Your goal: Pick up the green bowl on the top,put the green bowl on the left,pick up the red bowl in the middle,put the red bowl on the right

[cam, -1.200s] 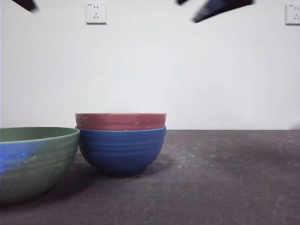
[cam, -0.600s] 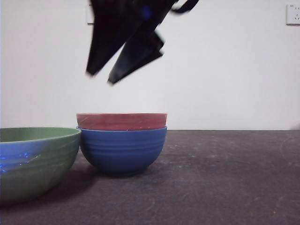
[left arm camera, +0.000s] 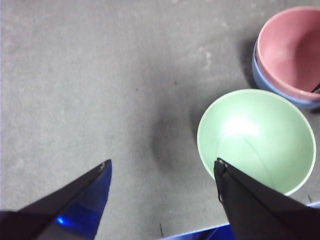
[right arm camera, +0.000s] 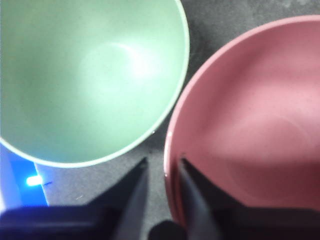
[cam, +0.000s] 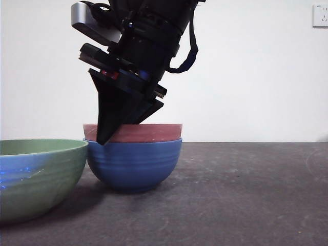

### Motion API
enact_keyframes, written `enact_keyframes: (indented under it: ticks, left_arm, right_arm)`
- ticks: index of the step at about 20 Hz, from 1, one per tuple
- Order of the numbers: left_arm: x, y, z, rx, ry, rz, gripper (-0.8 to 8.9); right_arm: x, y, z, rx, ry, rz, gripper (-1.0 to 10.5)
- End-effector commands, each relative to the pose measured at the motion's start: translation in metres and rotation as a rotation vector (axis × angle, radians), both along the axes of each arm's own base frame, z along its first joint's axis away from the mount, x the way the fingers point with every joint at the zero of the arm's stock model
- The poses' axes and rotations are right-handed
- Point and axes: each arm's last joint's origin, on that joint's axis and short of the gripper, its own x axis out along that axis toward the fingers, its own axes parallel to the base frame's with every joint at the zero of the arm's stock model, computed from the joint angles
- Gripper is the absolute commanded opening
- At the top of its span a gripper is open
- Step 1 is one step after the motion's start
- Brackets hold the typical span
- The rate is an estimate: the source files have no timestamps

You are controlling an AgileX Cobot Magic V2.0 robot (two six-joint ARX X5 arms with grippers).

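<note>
Down from above, the right gripper point(right arm camera: 161, 167) now straddles the red bowl point(cam: 138, 132) rim, jaws narrowly apart, gripping nothing yet. With the green bowl point(cam: 36, 174) already left, step 3 calls for closing, then lifting off the blue bowl point(cam: 134, 164). Left gripper point(left arm camera: 162, 172) waits wide open, empty.

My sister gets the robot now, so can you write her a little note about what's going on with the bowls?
Right gripper: down at the red bowl, jaws open astride its rim on the green bowl's side, not closed yet.
Left gripper: open, holding nothing, waiting above the table beside the green bowl.
Done: green bowl is off the stack, on the table to its left.
Left: red bowl sits nested in the blue bowl. Grip it, lift it out, set it on the right.
</note>
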Motion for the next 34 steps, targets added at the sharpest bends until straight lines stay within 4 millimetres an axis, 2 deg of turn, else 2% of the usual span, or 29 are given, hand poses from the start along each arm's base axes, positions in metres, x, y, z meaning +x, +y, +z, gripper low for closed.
enact_keyframes:
  ticks: [1, 9, 13, 16, 19, 23, 26, 29, 32, 34]
  left_arm:
    - [0.0, 0.0, -0.001, 0.005, -0.002, -0.003, 3.45]
    - [0.001, 0.0, 0.0, 0.0, -0.016, -0.003, 3.45]
    - [0.002, -0.001, 0.002, -0.007, -0.036, -0.003, 3.45]
    - [0.004, -0.001, 0.003, -0.014, -0.056, -0.003, 3.45]
    - [0.005, -0.002, 0.005, -0.022, -0.079, -0.003, 3.45]
    - [0.008, -0.002, 0.008, -0.035, -0.118, -0.004, 3.44]
    - [0.008, -0.003, 0.009, -0.04, -0.131, -0.005, 3.44]
    - [0.009, -0.003, 0.009, -0.04, -0.132, -0.004, 3.44]
    - [0.009, -0.003, 0.009, -0.04, -0.132, -0.005, 3.44]
    - [0.009, -0.003, 0.009, -0.04, -0.132, -0.005, 3.45]
  right_arm:
    - [0.001, 0.001, -0.001, -0.001, -0.012, 0.016, -0.1]
    - [0.0, 0.001, 0.0, -0.002, -0.016, 0.022, -0.1]
    - [0.0, 0.0, 0.006, -0.016, -0.07, 0.011, -0.1]
    - [-0.004, -0.003, 0.022, 0.025, -0.108, 0.017, -0.1]
    - [-0.01, -0.012, 0.047, 0.073, -0.165, 0.006, -0.1]
    - [-0.018, -0.027, 0.08, 0.099, -0.282, -0.045, -0.1]
    - [-0.023, -0.042, 0.098, 0.033, -0.405, -0.168, -0.1]
    - [-0.03, -0.071, 0.113, -0.058, -0.424, -0.332, -0.1]
    - [-0.029, -0.106, 0.115, -0.123, -0.342, -0.463, -0.1]
    - [-0.029, -0.124, 0.103, -0.147, -0.307, -0.535, -0.1]
